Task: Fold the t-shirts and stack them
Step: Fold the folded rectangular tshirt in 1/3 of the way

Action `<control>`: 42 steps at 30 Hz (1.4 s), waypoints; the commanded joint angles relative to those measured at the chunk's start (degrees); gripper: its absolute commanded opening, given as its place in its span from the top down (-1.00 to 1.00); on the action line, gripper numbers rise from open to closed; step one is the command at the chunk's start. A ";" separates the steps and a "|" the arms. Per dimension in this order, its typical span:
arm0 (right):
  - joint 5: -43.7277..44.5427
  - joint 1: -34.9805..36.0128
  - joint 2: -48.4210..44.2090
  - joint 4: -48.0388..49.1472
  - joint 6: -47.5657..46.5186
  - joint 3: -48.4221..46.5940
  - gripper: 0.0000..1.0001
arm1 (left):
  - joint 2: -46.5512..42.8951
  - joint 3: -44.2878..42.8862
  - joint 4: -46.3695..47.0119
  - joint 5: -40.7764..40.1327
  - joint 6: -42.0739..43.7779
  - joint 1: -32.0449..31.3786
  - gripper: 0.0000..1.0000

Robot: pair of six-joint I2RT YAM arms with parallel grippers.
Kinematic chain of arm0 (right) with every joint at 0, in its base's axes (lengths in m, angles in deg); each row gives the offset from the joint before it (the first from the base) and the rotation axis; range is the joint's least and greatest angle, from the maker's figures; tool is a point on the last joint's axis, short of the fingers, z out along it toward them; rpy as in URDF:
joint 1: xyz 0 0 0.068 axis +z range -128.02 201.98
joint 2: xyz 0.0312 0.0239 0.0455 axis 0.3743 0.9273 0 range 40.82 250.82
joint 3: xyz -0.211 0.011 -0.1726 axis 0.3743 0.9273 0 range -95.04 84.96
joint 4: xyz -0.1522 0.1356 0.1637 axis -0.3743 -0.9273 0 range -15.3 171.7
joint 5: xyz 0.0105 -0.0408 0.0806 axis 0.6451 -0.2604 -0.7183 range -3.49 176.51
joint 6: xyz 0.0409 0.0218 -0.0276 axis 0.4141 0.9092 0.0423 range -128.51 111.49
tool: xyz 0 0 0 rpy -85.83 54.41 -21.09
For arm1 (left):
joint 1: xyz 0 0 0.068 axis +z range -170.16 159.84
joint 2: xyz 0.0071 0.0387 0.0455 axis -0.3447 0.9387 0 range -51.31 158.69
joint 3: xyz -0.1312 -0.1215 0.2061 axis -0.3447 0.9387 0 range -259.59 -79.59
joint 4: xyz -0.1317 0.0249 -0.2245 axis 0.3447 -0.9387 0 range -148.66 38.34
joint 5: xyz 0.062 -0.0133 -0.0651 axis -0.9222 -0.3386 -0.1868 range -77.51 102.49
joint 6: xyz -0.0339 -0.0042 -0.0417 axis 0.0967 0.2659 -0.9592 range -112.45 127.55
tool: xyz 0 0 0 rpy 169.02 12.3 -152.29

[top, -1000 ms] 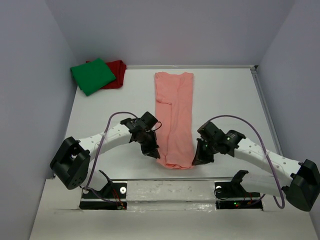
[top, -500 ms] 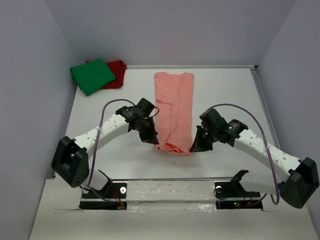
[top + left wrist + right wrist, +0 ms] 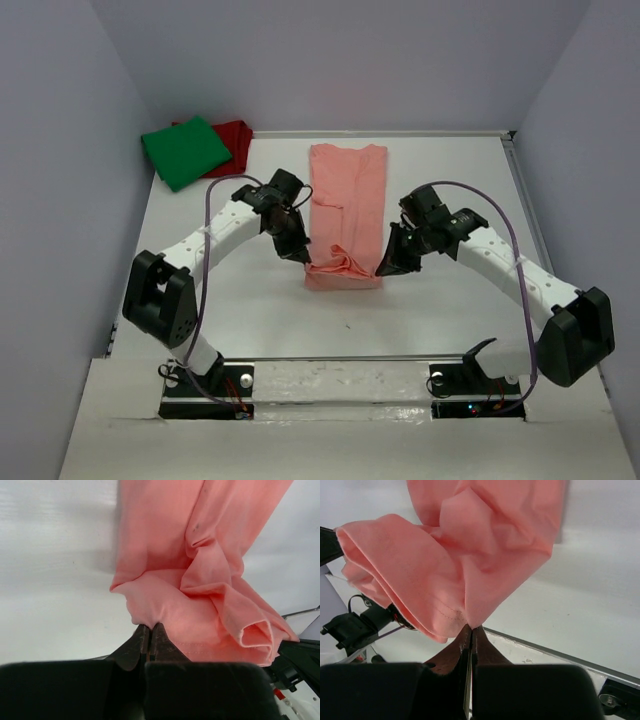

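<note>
The salmon-pink t-shirt (image 3: 347, 200) lies as a long narrow strip down the middle of the table, its near end lifted and curled back over itself. My left gripper (image 3: 303, 259) is shut on the near left corner of that end (image 3: 150, 615). My right gripper (image 3: 383, 270) is shut on the near right corner (image 3: 470, 617). In both wrist views the pink cloth (image 3: 200, 580) (image 3: 470, 545) bunches in loose folds just past the fingertips. The green t-shirt (image 3: 185, 151) lies folded on the dark red t-shirt (image 3: 233, 145) at the far left corner.
Grey walls close in the white table (image 3: 200, 250) on the left, back and right. A dark rail (image 3: 531, 230) runs along the table's right edge. The arms' base plate (image 3: 340, 385) lies along the near edge.
Both grippers have carried the shirt's near end away from the bases, towards the far side, so the strip has shortened and its end now folds over itself.
</note>
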 commanded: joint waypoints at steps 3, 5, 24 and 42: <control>-3.07 -2.79 5.94 1.12 -5.89 -7.55 1.00 | 6.64 -10.52 -2.22 -1.69 4.85 2.52 1.00; -3.86 -4.10 9.09 1.21 -7.47 -9.49 1.00 | 8.76 -13.26 -2.31 -1.86 5.21 3.05 1.00; -7.64 -8.94 24.31 1.03 -12.66 -23.91 1.00 | 21.17 -28.74 -6.44 -2.13 8.73 5.60 1.00; -9.05 -14.22 31.61 -0.81 -16.79 -31.73 1.00 | 31.88 -43.76 -9.08 -2.74 9.51 7.53 1.00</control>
